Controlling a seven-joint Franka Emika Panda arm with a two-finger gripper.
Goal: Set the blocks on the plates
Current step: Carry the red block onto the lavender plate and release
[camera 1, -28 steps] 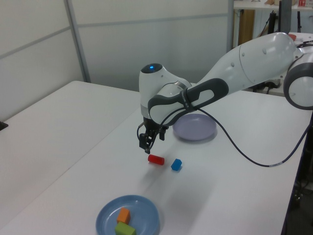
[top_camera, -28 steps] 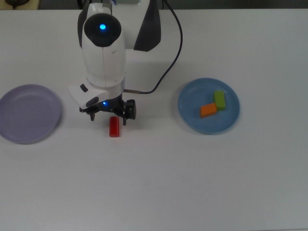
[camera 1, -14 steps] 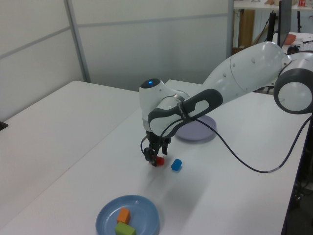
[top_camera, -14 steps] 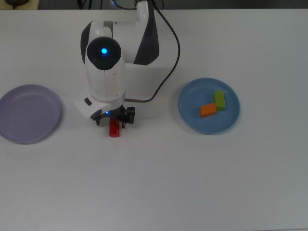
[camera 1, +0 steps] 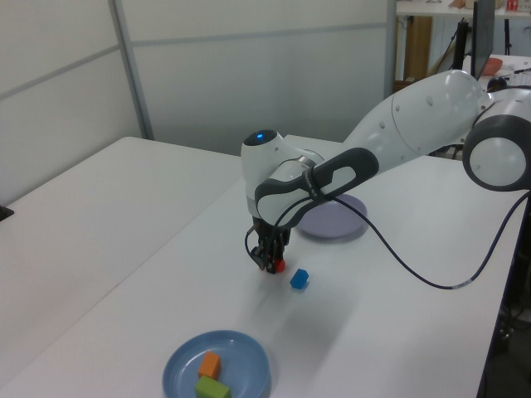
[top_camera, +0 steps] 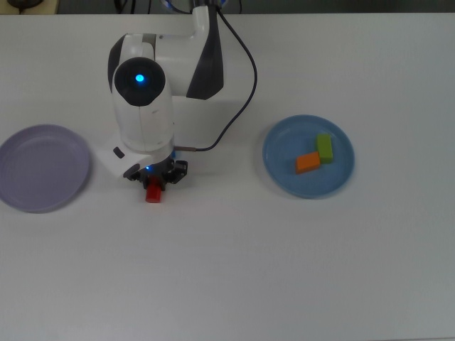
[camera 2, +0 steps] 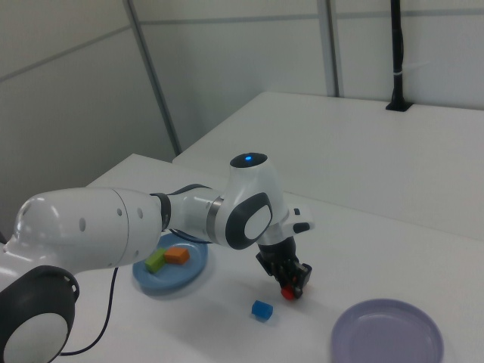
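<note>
Gripping the red cylinder (top_camera: 153, 193) in the gripper (top_camera: 154, 186) | blue cube (camera 1: 299, 279) on table | orange block (top_camera: 308, 163), green bar (top_camera: 325, 147) on light blue plate (top_camera: 284, 175)

White rounded arm (camera 1: 415, 116) with dark joint bands, blue light, black cable.

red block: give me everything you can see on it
The red block is small, solid red and cylinder-like, with a smooth look. It sits between the fingers of the gripper, which is shut on it; the arm hides its upper part in the top view. In the right view it hangs low over the white table; whether it touches the surface is unclear. It is between the lavender plate and the light blue plate, on neither.
</note>
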